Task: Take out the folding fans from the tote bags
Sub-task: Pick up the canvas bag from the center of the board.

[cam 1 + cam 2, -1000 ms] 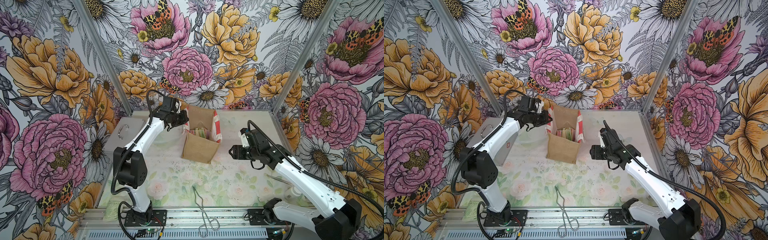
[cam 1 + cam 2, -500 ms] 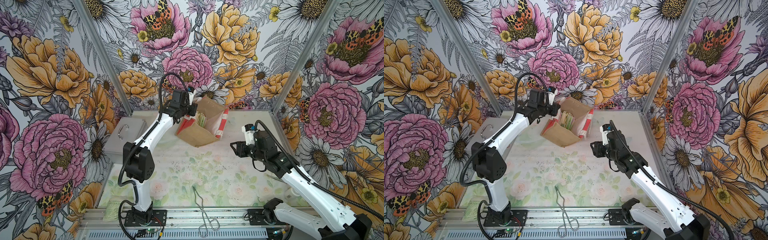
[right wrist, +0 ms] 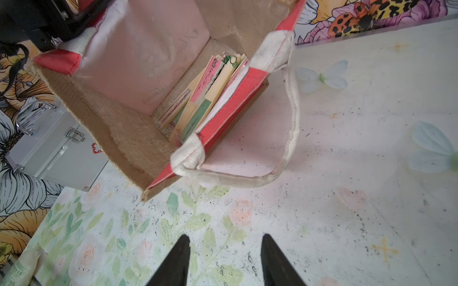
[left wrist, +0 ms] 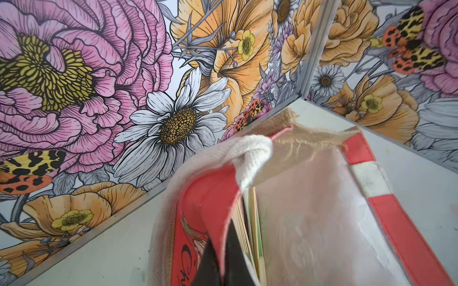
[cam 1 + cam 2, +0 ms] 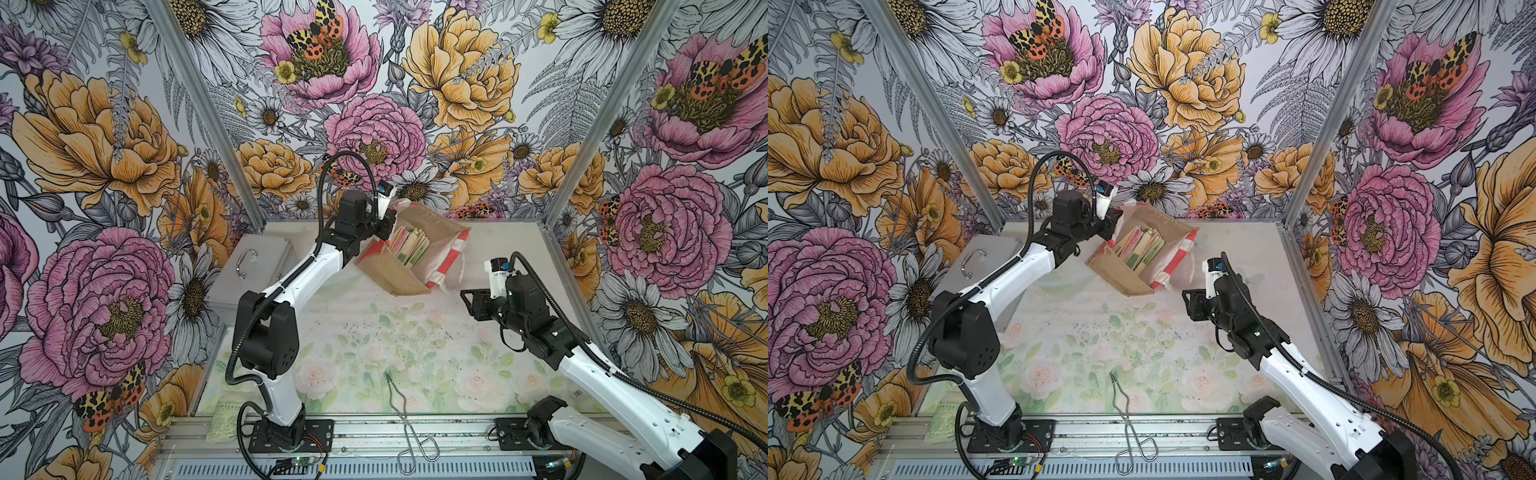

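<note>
1. Since the left gripper [image 4: 223,262] is shut tight on the red side of the bag [image 5: 399,274], it should not let go. The bag is tipped up by that side, with its mouth turned to the other arm. I cannot tell if its low corner sits on the table [image 5: 374,332].
2. The right gripper [image 3: 226,237] has its jaws apart and holds nothing. It hangs over the table, near the mouth of the bag but not inside it.
3. The fans [image 3: 205,96] are all in the bag. They lie in a tight bunch, pink and green, deep down against the low striped side.
4. I think the next good move is for the right gripper to go in through the mouth, in line with the fans. It should close on the wood end of just one fan, the one on top of the bunch.
5. A loose rope handle [image 3: 292,118] droops by the mouth on that side. A finger could catch in it, so go in over it, not through it.
6. Pull the fan out slow and straight so the rest do not spill. Then lay it on a bare bit of table, away from the tongs [image 5: 401,411] and the case [image 5: 249,270]
</note>
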Robot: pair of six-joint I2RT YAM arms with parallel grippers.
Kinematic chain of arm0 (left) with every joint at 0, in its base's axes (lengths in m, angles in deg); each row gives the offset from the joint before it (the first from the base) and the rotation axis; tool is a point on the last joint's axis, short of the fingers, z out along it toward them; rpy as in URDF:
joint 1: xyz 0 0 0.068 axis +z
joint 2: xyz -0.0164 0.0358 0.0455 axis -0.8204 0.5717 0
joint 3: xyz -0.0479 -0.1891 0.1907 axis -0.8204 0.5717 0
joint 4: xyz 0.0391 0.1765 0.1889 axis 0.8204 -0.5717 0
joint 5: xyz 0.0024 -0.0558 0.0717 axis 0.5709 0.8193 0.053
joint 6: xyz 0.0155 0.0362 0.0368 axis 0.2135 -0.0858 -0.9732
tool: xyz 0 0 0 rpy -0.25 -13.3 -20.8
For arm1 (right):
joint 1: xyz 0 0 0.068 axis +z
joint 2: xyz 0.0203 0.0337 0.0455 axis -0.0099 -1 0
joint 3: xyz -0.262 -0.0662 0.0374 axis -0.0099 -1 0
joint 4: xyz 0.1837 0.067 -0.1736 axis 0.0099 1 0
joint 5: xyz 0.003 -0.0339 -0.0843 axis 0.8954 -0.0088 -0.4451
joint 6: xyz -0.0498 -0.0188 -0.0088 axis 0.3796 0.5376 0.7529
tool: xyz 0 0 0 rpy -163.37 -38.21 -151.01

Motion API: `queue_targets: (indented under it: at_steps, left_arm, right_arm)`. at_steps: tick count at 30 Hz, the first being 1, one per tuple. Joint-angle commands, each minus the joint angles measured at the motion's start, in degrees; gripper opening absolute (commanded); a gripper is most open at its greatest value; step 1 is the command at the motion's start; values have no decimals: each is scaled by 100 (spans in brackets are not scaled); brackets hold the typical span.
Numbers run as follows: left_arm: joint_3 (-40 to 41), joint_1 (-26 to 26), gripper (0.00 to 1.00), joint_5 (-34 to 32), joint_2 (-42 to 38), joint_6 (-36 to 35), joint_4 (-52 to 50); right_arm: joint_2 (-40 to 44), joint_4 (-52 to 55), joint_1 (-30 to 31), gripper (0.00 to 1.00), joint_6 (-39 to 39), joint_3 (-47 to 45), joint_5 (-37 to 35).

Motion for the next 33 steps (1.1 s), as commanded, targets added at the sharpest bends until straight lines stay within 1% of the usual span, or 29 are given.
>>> queue_targets:
  at_steps: [1, 2, 4, 5, 9, 13, 18, 19, 21, 23, 24, 26, 28, 33]
  left_arm:
    - [-297, -362, 0, 851, 0, -158, 567]
    - [-323, -422, 0, 753, 24, -185, 566]
    - [-438, -487, 0, 778, 75, -209, 498]
    - [-494, -503, 0, 772, 230, -201, 486]
    - [-913, -519, 0, 753, 513, -281, 358]
    - [-1606, -526, 0, 625, 847, -630, 85]
    - [-2798, -545, 0, 437, 1312, -1167, -596]
    - [-2962, -543, 0, 413, 1360, -1220, -675]
    - [-3035, -527, 0, 411, 1360, -1220, -669]
    - [-2884, -528, 0, 420, 1266, -1220, -619]
    - [-2670, -525, 0, 405, 1173, -1220, -520]
    - [-1986, -528, 0, 264, 870, -1169, -104]
    - [-1075, -485, 0, 99, 505, -991, 516]
    - [694, -246, 0, 147, -414, -170, 1642]
  right_arm:
    - [-13, -534, 22, 48, 161, -82, -188]
    - [-67, -690, 22, 47, 188, -69, -189]
    - [-234, -1028, 22, 46, 265, 13, -200]
    - [-321, -1176, 22, 45, 310, 67, -190]
    - [-865, -1542, 27, 43, 512, 523, -128]
    - [-1576, -1937, 31, 42, 456, 868, -44]
    - [-2454, -2582, 57, 40, 177, 891, -10]
    - [-2674, -2670, 70, 39, 129, 900, -48]
    - [-3064, -2772, 90, 38, 74, 896, -123]
    - [-3437, -2762, 101, 37, 48, 908, -174]
    - [-3629, -2720, 102, 37, -7, 911, -250]
    - [-3919, -2603, 101, 35, -100, 904, -311]
    - [-4090, -2568, 110, 33, -266, 799, -294]
    - [-4144, -2669, 115, 33, -485, 457, -300]
